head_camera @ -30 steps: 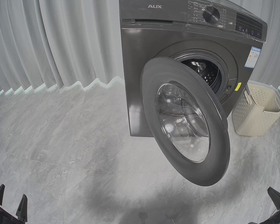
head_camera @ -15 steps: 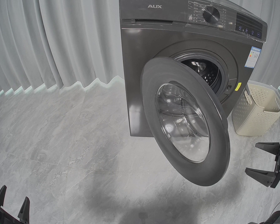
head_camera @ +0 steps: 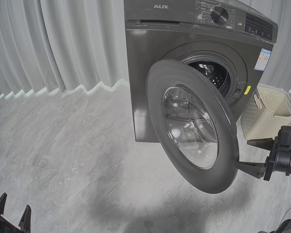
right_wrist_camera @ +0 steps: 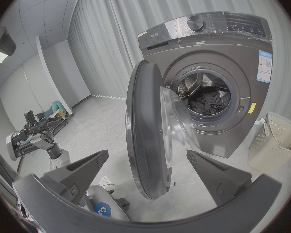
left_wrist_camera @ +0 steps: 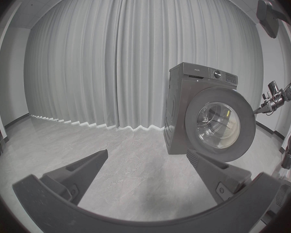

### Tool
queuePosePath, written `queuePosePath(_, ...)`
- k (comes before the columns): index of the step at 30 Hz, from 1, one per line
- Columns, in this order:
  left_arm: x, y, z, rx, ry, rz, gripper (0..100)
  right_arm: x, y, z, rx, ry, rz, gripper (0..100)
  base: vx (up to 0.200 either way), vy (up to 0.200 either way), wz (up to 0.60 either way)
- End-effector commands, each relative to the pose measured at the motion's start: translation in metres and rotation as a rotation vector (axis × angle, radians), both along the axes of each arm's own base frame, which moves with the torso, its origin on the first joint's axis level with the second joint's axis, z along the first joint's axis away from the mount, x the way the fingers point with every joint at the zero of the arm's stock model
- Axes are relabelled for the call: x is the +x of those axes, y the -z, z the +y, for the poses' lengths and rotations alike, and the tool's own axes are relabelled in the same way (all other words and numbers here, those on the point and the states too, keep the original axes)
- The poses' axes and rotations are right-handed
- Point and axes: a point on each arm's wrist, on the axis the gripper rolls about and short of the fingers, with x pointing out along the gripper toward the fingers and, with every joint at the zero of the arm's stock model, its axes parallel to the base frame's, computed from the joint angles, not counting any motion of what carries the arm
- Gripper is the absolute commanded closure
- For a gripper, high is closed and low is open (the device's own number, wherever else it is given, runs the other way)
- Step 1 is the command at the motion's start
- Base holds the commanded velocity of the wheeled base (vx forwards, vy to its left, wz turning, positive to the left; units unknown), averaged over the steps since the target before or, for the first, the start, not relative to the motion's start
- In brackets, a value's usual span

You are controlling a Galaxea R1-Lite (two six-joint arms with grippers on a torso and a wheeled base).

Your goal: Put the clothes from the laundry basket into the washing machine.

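**While the door hangs open, the right gripper brackets its rim**

Where the floor point(head_camera: 71, 139) lies closest to the robot, the left gripper point(head_camera: 13, 207) sits low on the robot's left, its fingers spread wide with nothing between them, well apart from everything else. Farther out on the robot's right, the right gripper point(head_camera: 245, 153) is level with the lower part of the door point(head_camera: 189, 128). Its fingers are also spread wide and hold nothing. One fingertip lies at the door's outer rim, though contact cannot be judged. In the right wrist view the door's edge stands between the two fingers point(right_wrist_camera: 216, 175).

The round, glass-centred door is swung fully outward from the grey washing machine point(head_camera: 145, 65). Beyond it the drum mouth is uncovered, and dark clothes point(right_wrist_camera: 210, 102) lie heaped inside the drum. A cream perforated laundry basket point(head_camera: 266, 118) stands upright on the floor just beside the machine, on the robot's right. A pale pleated curtain point(head_camera: 55, 33) hangs behind everything.
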Motion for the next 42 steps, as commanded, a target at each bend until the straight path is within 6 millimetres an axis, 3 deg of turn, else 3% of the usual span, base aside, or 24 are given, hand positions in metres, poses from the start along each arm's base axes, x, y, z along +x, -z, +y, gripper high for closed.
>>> queuePosePath(1,0.0,0.004,0.0,0.0,0.0,0.001,0,0.01,0.003,0.004,-0.01,0.003,0.029,0,0.0,0.0,0.0)
queuePosePath(8,0.0,0.004,0.0,-0.003,-0.002,0.001,0,0.023,-0.011,-0.003,0.005,0.2,-0.03,0,0.0,0.0,0.0)
queuePosePath(22,0.0,0.004,0.0,-0.002,-0.005,0.002,0,0.055,-0.037,-0.065,0.021,0.552,-0.123,0,0.0,0.0,0.0)
queuePosePath(30,0.0,0.004,0.0,-0.002,-0.005,0.002,0,0.083,-0.031,-0.091,0.006,0.705,-0.163,0,0.0,0.0,0.0)
queuePosePath(37,0.0,0.005,0.0,-0.002,-0.005,0.004,0,0.069,-0.017,-0.083,-0.014,0.667,-0.124,0,0.0,0.0,0.0)
queuePosePath(42,0.0,0.005,0.0,-0.002,-0.006,0.004,0,0.03,-0.011,-0.066,-0.082,0.558,-0.121,0,0.0,-0.12,0.0)
